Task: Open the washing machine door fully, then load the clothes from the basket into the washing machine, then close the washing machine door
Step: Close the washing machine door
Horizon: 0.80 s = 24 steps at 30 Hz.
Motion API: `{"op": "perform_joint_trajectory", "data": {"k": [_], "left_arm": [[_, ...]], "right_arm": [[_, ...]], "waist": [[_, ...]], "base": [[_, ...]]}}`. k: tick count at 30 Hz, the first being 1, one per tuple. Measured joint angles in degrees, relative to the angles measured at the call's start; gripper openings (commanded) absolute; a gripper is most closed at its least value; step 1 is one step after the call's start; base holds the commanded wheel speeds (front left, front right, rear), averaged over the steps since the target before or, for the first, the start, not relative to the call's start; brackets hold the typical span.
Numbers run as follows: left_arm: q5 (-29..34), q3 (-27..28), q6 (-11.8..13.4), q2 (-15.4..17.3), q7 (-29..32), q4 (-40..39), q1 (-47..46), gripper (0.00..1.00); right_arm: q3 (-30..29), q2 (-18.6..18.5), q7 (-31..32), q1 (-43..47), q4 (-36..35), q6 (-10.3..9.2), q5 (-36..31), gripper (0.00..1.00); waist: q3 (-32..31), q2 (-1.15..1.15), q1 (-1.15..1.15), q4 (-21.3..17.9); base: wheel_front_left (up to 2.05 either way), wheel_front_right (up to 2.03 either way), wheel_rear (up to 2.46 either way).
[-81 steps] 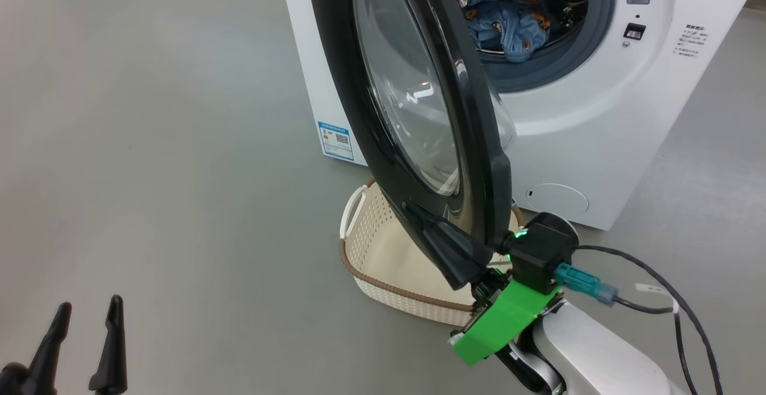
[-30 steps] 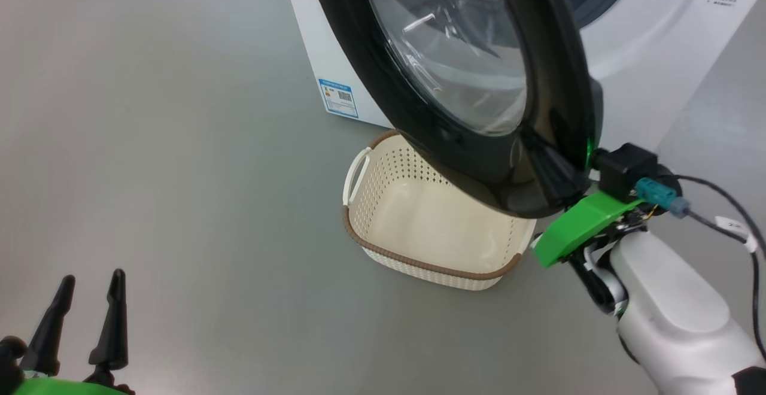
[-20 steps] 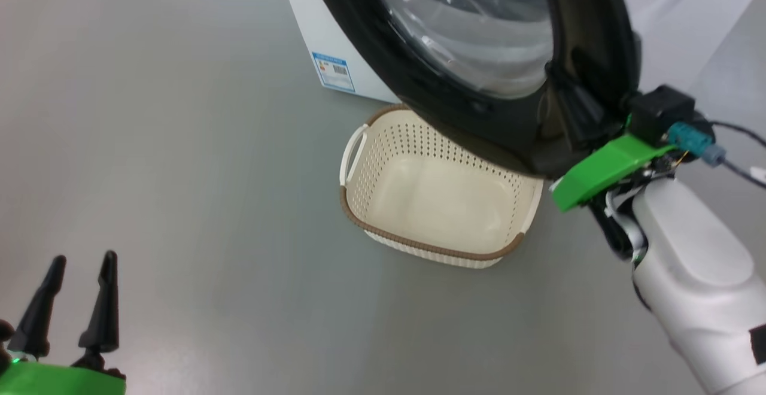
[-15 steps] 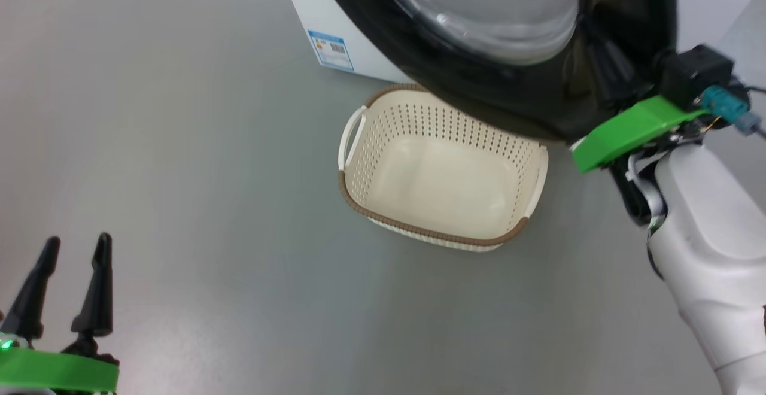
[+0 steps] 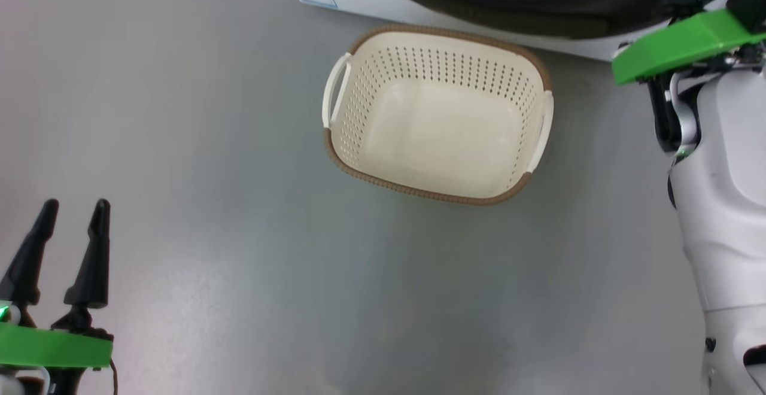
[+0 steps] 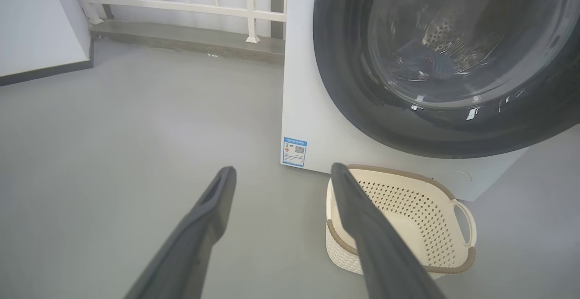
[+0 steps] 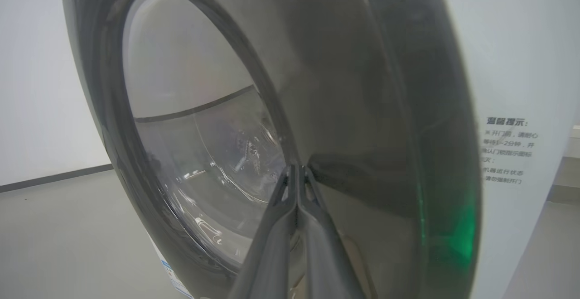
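Note:
The washing machine door (image 6: pixel 344 95) lies close against the front of the white washing machine (image 6: pixel 308 108); I cannot tell whether it is latched. My right gripper (image 7: pixel 297 168) is shut, and its tips press on the door's black rim (image 7: pixel 353 108) beside the glass. Blue clothes (image 6: pixel 426 61) show dimly through the glass, inside the drum. The cream basket (image 5: pixel 419 190) stands empty on the floor just before the machine and appears again in the left wrist view (image 6: pixel 408 208). At the lower left, my left gripper (image 5: pixel 76 206) hangs open with nothing in it, well away from the basket.
My right arm's white forearm (image 5: pixel 724 203) and green bracket (image 5: pixel 682 45) stand to the right of the basket. A blue label sticker (image 6: pixel 294 151) marks the machine's front. A white railing on a low ledge (image 6: pixel 190 4) runs behind the machine. Grey floor lies all round.
The head camera has tipped down, so the basket now sits high in the picture. The right gripper has swung the door round towards the machine's front. The left gripper has stayed open.

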Motion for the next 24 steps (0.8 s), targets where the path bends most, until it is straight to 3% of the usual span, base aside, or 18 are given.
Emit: {"op": "perform_joint_trajectory", "data": {"k": [12, 24], "left_arm": [[-1.0, 0.5, 0.0, 0.9, 0.0, -0.9, -3.0, 1.0], [-1.0, 1.2, 0.0, 0.8, 0.0, -1.6, -3.5, 1.0]], "right_arm": [[-4.7, 0.9, 0.4, -8.1, 0.5, 0.01, -6.1, 0.0], [-5.4, 1.5, 4.1, -14.3, -1.4, 0.07, -9.7, 0.0]], "waist": [[6.1, 0.0, 0.0, -1.1], [8.9, 0.0, 0.0, -0.7]], "base": [[0.0, 0.0, 0.0], [0.0, 0.0, 0.0]]}}
